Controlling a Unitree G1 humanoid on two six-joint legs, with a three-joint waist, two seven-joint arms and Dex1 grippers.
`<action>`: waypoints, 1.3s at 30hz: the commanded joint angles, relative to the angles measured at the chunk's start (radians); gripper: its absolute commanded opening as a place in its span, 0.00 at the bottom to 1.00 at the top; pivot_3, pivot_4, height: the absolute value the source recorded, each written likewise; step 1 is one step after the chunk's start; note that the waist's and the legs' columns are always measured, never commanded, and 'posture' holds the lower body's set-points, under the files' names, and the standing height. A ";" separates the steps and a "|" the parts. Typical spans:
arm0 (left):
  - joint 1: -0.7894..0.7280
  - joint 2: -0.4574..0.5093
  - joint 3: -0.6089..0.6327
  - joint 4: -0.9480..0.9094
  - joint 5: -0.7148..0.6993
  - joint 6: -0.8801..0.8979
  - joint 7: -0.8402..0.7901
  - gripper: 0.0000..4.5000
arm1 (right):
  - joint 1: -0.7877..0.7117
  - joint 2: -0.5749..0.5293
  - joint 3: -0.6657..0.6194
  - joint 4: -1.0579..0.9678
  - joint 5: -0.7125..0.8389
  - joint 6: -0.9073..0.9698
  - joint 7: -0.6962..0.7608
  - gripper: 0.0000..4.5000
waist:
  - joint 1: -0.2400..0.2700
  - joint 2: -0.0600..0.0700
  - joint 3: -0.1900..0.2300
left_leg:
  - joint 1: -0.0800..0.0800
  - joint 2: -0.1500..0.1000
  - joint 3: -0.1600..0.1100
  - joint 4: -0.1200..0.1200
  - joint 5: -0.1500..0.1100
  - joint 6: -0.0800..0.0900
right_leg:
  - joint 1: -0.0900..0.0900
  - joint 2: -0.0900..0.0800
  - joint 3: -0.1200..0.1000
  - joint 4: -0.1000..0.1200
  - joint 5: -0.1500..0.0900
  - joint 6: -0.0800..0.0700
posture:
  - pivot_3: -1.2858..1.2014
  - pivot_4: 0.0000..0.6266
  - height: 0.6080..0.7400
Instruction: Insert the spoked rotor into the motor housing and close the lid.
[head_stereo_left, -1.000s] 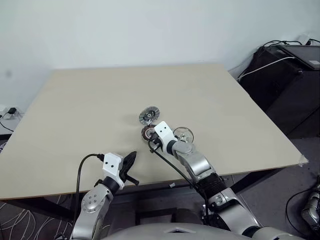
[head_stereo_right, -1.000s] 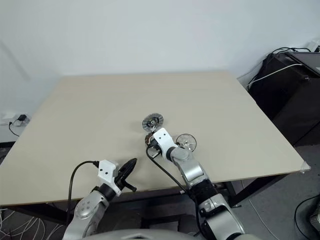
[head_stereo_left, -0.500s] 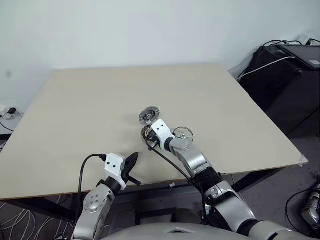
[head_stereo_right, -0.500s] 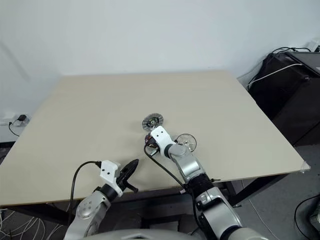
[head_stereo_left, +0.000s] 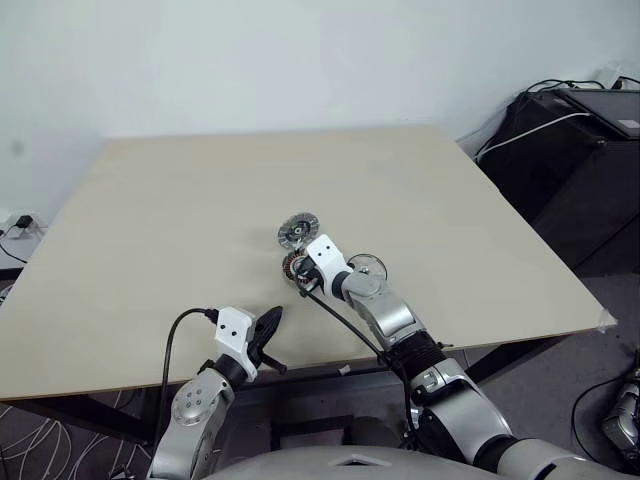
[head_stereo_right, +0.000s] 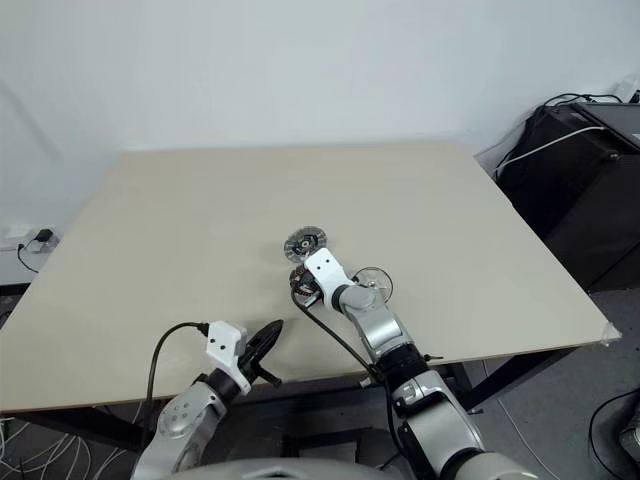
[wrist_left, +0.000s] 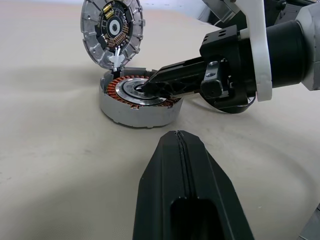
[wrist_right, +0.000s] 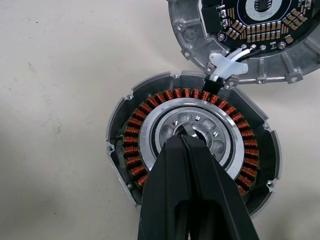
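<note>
Your right fingers (wrist_right: 187, 145) are pressing together, tips resting in the centre hole of the motor housing (wrist_right: 150, 117) on the counter (head_stereo_left: 180, 220). The lid (wrist_left: 112, 32) is lying just beyond them, the spoked rotor (head_stereo_left: 367, 266) just beside. Your left fingers (wrist_left: 182, 150) are pressed together, staying near the counter's edge.

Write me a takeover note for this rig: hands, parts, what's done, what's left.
Left hand: shut, empty, over the near edge of the table.
Right hand: shut, holding nothing, tips at the centre hole of the motor housing.
Lid: open, tilted up at the housing's far edge, joined to it by white wires.
Spoked rotor: on the table just right of the right arm, not yet inserted.
Done: nothing of the assembly.
Left: pick up the rotor, seat it in the housing, fold the lid down.
</note>
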 joint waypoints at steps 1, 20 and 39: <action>-0.015 -0.002 -0.008 -0.033 -0.007 -0.002 -0.004 0.00 | -0.014 -0.004 -0.012 -0.062 0.006 -0.011 0.018 0.01 | 0.000 0.000 0.000 | 0.000 0.000 0.000 0.000 0.000 0.000 | 0.000 0.001 0.000 0.000 0.000 0.000 | 0.52 0.00 1.00; -0.015 0.001 -0.015 -0.027 -0.003 0.007 0.002 0.00 | -0.063 0.024 -0.049 0.008 -0.004 -0.037 -0.047 0.01 | 0.000 0.000 0.000 | 0.000 0.000 0.000 -0.001 0.000 0.000 | 0.000 -0.001 0.000 0.000 0.000 0.000 | 0.52 0.00 1.00; -0.009 -0.002 -0.020 -0.059 -0.002 0.032 0.019 0.00 | -0.109 0.024 -0.049 0.103 -0.022 -0.062 -0.028 0.01 | -0.001 0.001 0.001 | 0.000 0.000 0.000 -0.001 0.000 0.000 | 0.000 0.002 0.000 0.000 0.000 0.000 | 0.52 0.00 1.00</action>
